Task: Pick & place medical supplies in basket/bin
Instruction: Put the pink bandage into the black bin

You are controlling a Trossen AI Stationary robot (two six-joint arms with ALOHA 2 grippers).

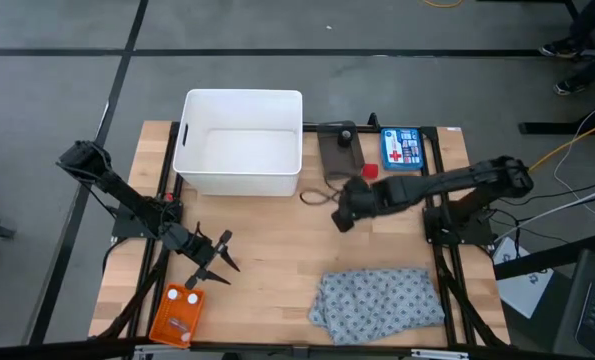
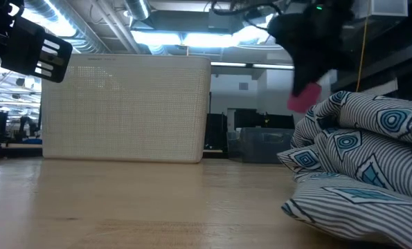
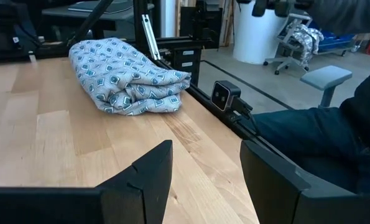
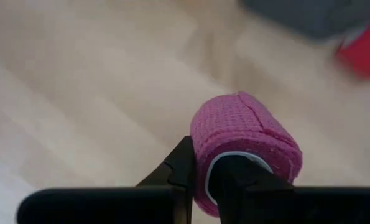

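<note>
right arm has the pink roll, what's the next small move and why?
Probably carry it toward the flat orange mesh basket at the table's near left corner. The right gripper is shut on the pink fabric roll, well above bare wood by the white plastic tub, far from the basket.

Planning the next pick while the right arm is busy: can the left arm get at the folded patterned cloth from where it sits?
Probably yes. The left gripper is open above bare wood, and its wrist view shows the cloth straight ahead with nothing between. The right gripper, shut on the pink roll, is off that path.
</note>
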